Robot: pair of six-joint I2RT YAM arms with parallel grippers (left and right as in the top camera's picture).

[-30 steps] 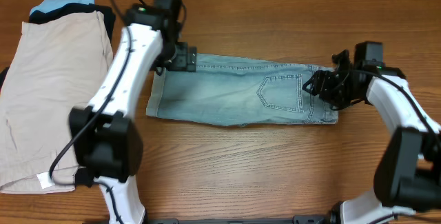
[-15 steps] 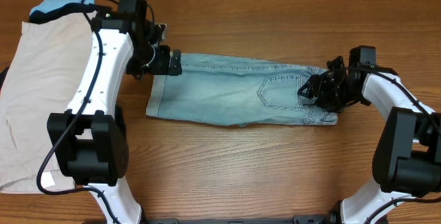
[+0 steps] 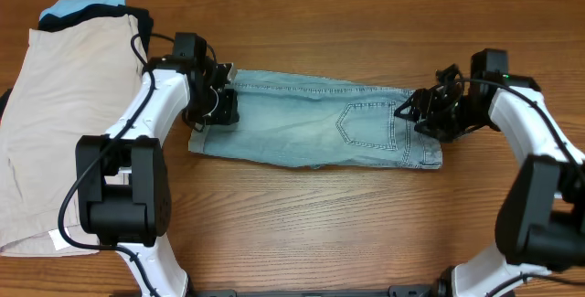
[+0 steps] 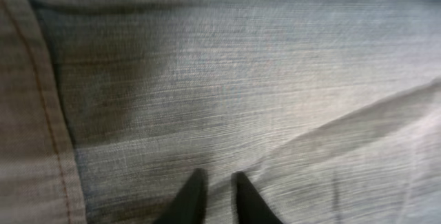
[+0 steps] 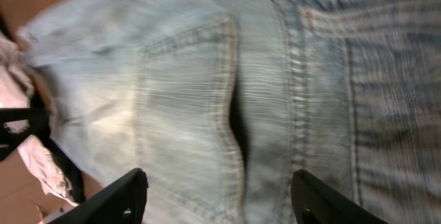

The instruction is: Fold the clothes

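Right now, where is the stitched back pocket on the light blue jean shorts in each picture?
Overhead: stitched back pocket, right of middle on the light-blue denim shorts.
Left wrist: not in it, only plain denim.
Right wrist: left of centre.
Shared landmark: the double-stitched seam beside the pocket.

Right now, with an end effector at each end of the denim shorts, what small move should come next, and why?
Probably close the right end effector on the waist end of the denim shorts. Its fingers stand wide open over the back pocket, holding nothing, while the left end effector looks pinched shut on the hem end, a crease running from its tips.
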